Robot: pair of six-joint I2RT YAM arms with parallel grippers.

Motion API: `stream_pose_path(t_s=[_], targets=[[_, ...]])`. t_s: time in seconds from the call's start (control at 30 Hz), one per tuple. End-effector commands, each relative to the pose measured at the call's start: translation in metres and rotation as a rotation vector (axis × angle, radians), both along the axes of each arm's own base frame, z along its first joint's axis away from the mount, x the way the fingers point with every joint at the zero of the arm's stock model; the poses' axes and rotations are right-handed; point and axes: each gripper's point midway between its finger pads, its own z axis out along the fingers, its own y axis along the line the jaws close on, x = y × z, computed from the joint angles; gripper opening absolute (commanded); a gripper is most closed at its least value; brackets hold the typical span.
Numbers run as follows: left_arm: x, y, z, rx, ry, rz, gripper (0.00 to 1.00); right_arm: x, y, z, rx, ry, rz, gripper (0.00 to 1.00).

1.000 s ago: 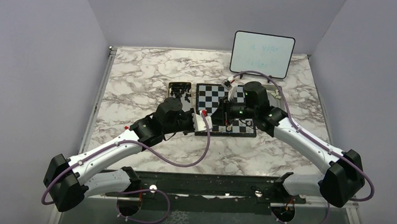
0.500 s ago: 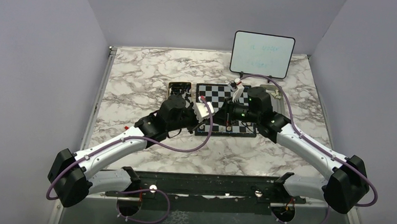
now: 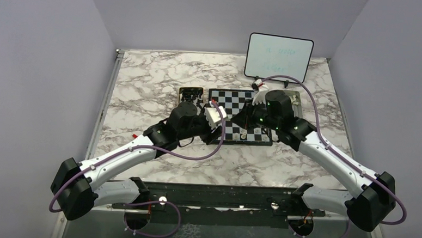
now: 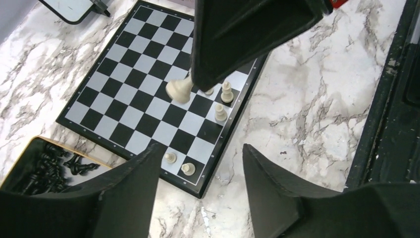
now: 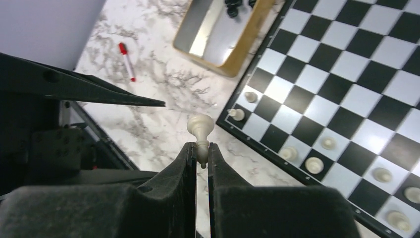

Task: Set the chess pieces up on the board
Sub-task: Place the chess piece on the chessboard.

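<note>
Since a second ago the left gripper [image 4: 200,153] has spread its fingers, and it hovers empty over the near left corner of the board [image 4: 124,89]. The right gripper [image 5: 201,148] has shifted level, pinching a cream piece [image 5: 200,130] by its narrow end above the board. Other cream pieces [image 4: 220,113] stand along the near edge. A tray [image 3: 191,89] lies just left.

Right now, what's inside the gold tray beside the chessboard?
Black chess pieces lie heaped in the tray. The left hand covers one corner, so more may hide there.
</note>
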Motion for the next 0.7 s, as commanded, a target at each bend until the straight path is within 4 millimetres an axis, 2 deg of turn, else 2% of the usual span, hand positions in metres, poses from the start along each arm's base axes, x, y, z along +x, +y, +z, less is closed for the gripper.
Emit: stream_pose_path(t_s=[0.0, 0.07, 0.1, 0.13, 0.17, 0.37, 0.47, 0.53, 0.67], targets=[[0.003, 0.006, 0.007, -0.002, -0.041, 0.029, 0.67, 0.010, -0.037, -0.006, -0.211, -0.031, -0.109, 0.01], [0.004, 0.009, 0.005, 0.020, -0.057, 0.030, 0.74, 0.008, -0.049, -0.011, -0.277, -0.013, -0.126, 0.01], [0.006, 0.011, 0.005, 0.024, -0.062, 0.040, 0.81, 0.007, -0.054, -0.013, -0.308, -0.005, -0.133, 0.01], [0.007, 0.013, 0.005, 0.028, -0.067, 0.049, 0.92, 0.006, -0.058, -0.014, -0.334, 0.003, -0.136, 0.01], [0.008, 0.014, 0.003, 0.037, -0.066, 0.055, 0.98, 0.004, -0.061, -0.018, -0.361, 0.019, -0.129, 0.01], [0.021, 0.029, -0.002, 0.082, -0.046, 0.117, 0.99, -0.002, -0.079, -0.037, -0.504, 0.102, -0.128, 0.01], [0.031, 0.042, 0.001, 0.058, -0.016, 0.146, 0.99, -0.004, -0.085, -0.047, -0.564, 0.145, -0.118, 0.01], [0.041, 0.057, 0.002, 0.022, 0.008, 0.186, 0.99, -0.004, -0.090, -0.054, -0.610, 0.171, -0.117, 0.01], [0.040, 0.070, -0.001, 0.007, -0.009, 0.202, 0.99, -0.002, -0.098, -0.075, -0.684, 0.241, -0.115, 0.02]])
